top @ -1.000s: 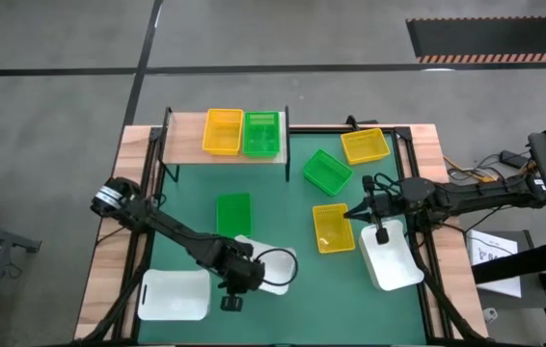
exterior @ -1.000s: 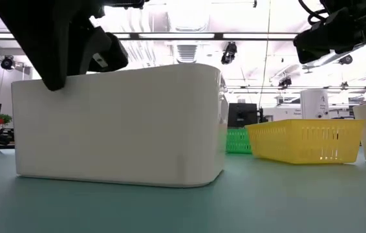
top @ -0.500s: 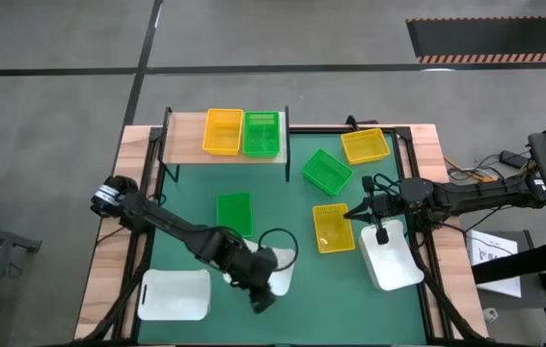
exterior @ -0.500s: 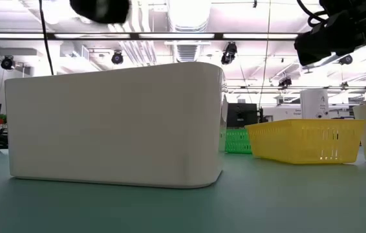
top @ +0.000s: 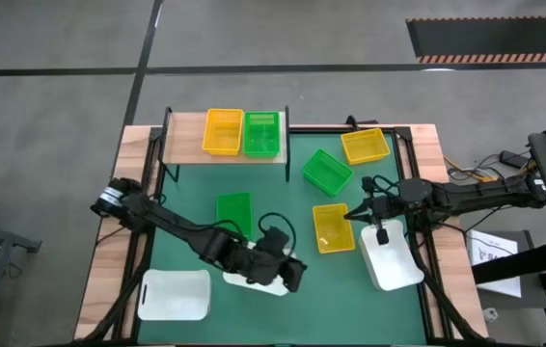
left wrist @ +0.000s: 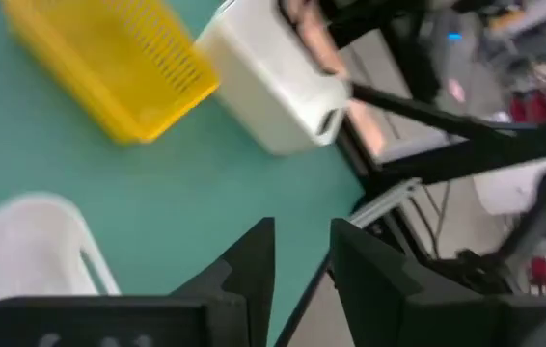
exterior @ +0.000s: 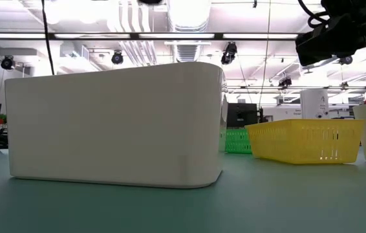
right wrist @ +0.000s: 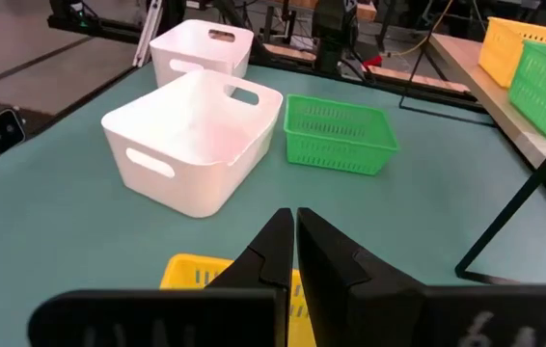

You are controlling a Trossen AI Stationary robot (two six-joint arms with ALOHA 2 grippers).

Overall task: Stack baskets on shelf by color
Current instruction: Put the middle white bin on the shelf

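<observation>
My left gripper (top: 290,274) hung over the near-centre white basket (top: 259,280), fingers a narrow gap apart, gripping nothing. Right gripper (top: 381,234) waited closed and empty above the right white basket (top: 392,258), just beside a yellow basket (top: 332,227). Third white basket (top: 174,293) sat at the near-left corner. The shelf (top: 184,141) carried one yellow (top: 223,131) and one green basket (top: 261,133), side by side.

Risks, as I judged them: pinching the thin rim off-centre could tip the basket; my trailing cable might snag it; swinging toward the shelf could clip the loose green basket (top: 233,212) on the mat.
</observation>
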